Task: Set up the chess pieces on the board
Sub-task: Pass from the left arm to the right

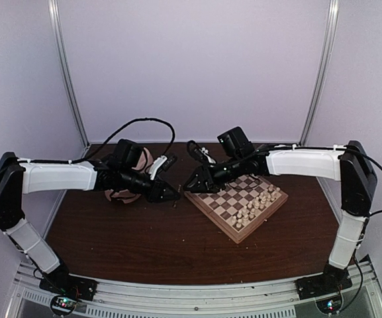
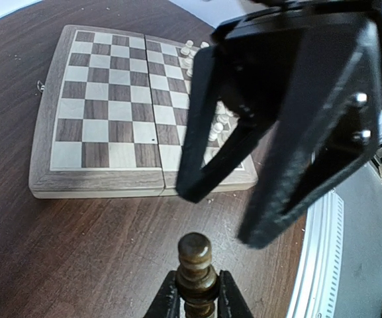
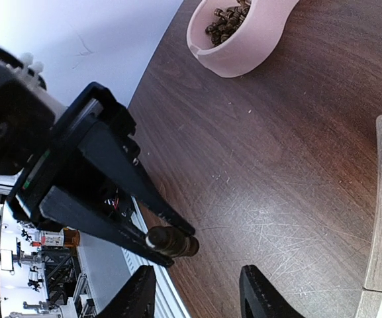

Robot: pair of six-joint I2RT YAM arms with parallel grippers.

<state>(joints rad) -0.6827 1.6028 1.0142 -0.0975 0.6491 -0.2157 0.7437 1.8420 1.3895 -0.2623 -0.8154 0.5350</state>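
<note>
dark brown wooden surface, scuffed with fine scratches, closed in on three sides by pale lilac walls, with two metal uprights at the back corners. a metal rail runs along the near edge under the arm bases. the board lies right of centre, turned so one corner points toward the arms. cream pieces are crowded along its right side. a pink bowl sits on the left part of the surface with dark pieces heaped inside.

the left gripper hangs just off the board's left corner. its jaws are pinching one dark piece by the lower half, the rounded head poking out past the tips. the piece is over bare wood just beside the board, not on it. the right gripper faces it tip to tip, jaws spread with nothing between them, near the piece but not touching it.
</note>
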